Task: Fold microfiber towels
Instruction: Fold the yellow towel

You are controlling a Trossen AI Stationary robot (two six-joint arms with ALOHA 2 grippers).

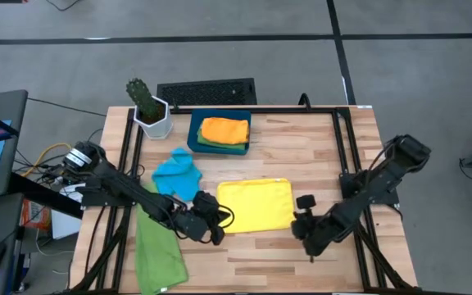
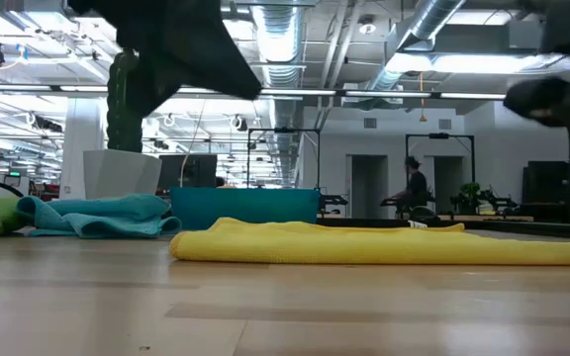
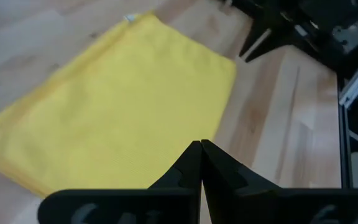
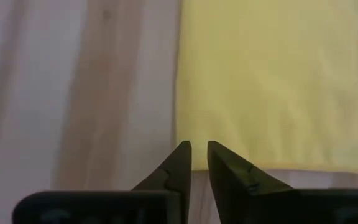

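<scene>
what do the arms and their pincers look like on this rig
Both arms are dark, near black, built of jointed blocky segments. The left arm has a round silver-grey part near its base beside loose cables. Each ends in a two-finger pincer: the left pincer and the right pincer have flat black fingers tapering to pointed tips. No markings are readable.

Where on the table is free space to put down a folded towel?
Bare wood lies behind the yellow towel, between the teal tray and the table's right frame rail, and along the front edge. The left side is crowded: cactus pot, blue towel, green towel.
</scene>
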